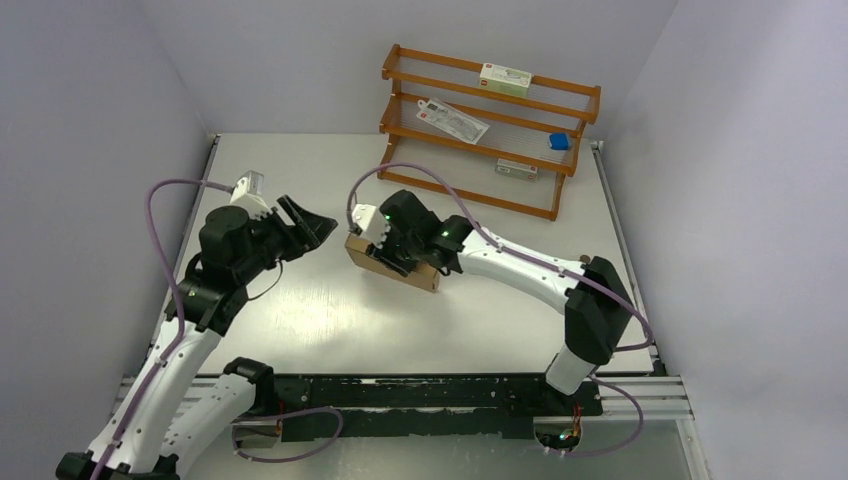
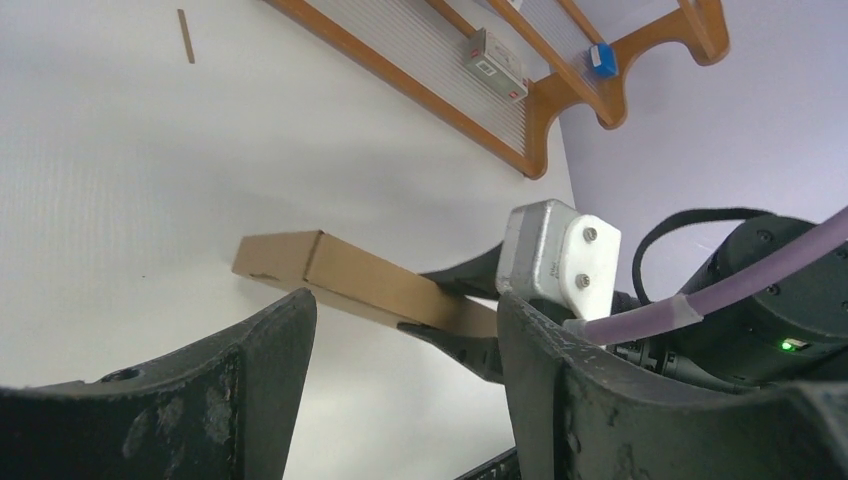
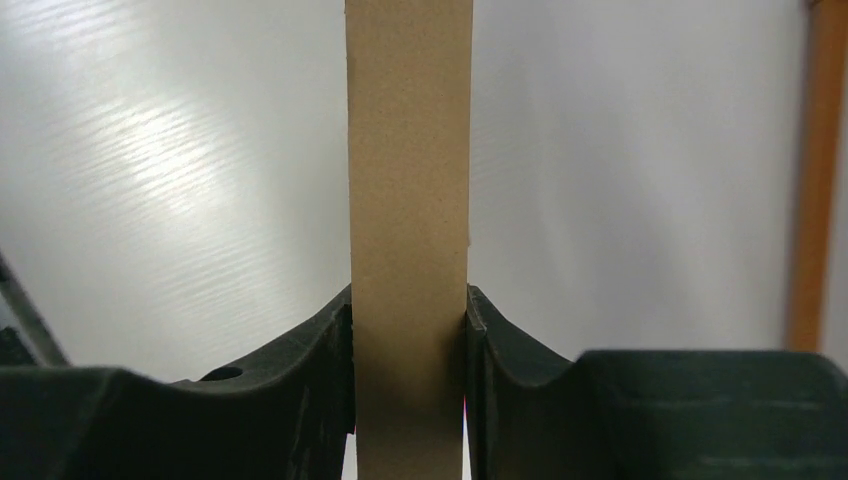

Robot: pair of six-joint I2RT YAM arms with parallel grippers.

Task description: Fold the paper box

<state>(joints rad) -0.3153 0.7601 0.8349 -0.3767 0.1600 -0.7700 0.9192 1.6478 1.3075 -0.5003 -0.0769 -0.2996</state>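
Note:
The paper box (image 1: 380, 262) is a plain brown cardboard piece folded into a shallow closed box, at the table's middle. My right gripper (image 1: 400, 250) is shut on it, one finger on each flat side, as the right wrist view shows with the box (image 3: 408, 200) running up between the fingers (image 3: 320, 350). The box looks held just above the table. In the left wrist view the box (image 2: 350, 275) shows as a long brown bar with the right gripper's fingers on its right end. My left gripper (image 1: 310, 222) is open and empty, a short way left of the box.
An orange wooden rack (image 1: 490, 130) stands at the back right with a small white and green carton (image 1: 505, 76), a flat white packet (image 1: 452, 118), a blue item (image 1: 559, 142) and a small grey box (image 1: 517, 168). A black rail (image 1: 420, 390) runs along the near edge.

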